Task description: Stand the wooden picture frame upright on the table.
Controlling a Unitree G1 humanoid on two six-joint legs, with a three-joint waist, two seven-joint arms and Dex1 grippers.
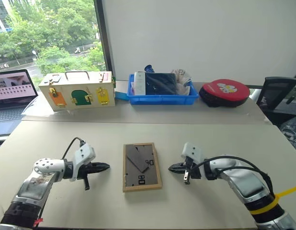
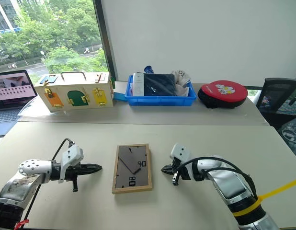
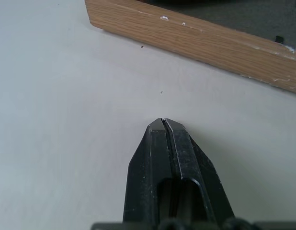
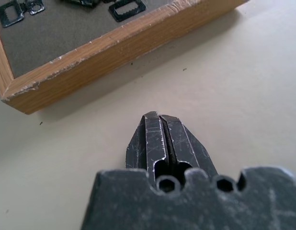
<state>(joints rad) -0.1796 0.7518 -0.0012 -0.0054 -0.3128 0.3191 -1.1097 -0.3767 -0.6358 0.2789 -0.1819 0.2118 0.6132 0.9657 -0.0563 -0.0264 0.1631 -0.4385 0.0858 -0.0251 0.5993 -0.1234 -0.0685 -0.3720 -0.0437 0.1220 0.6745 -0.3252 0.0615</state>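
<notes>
Table (image 1: pixel 196 201): frame (image 1: pixel 142 166) flat between closed pincers, untouched.

frame (image 1: pixel 142 166) flat on table (image 1: pixel 196 136), back up

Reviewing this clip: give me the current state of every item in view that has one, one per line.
wooden picture frame: lying flat on the table, back up, stand folded down, untouched.
left gripper: shut, empty, beside the frame, apart from it.
right gripper: shut, empty, at the frame's other side, apart from it.
wooden latch box: closed, upright.
blue tray: filled with items.
laptop: open, screen lit.
</notes>
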